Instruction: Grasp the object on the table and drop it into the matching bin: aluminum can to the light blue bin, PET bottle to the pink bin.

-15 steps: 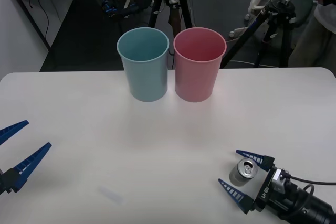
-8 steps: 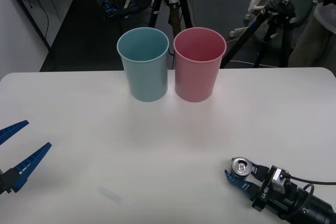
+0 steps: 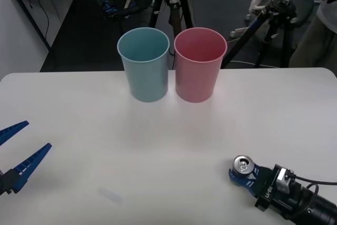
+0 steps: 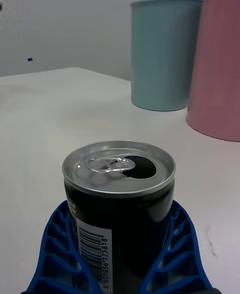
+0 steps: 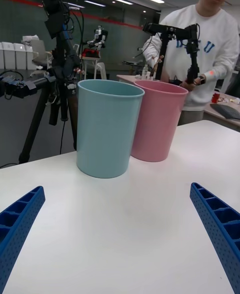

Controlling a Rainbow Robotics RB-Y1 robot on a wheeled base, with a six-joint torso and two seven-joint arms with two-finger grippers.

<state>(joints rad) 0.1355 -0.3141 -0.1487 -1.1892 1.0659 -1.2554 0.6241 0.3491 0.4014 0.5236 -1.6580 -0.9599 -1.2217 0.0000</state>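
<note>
Closed since a second ago, the right gripper (image 3: pixel 243 175) pinches the aluminum can (image 3: pixel 242 165) at the table's (image 3: pixel 79 109) five o'clock edge, open tabletop stretching toward the light blue bin (image 3: pixel 144 65) at twelve, left gripper (image 3: pixel 16 154) spread at eight.

aluminum can (image 4: pixel 119 199) | barcode label | digits partly legible: 8 801056 175818

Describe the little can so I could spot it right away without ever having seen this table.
Start at the wide white table and look to its near right corner, well away from the light blue bin and pink bin standing at the far side. There the right claw is shut on the aluminum can, upright between blue ribbed fingers. It is far smaller than either bin, dark-sided, with a shiny silver pull-tab top.
</note>
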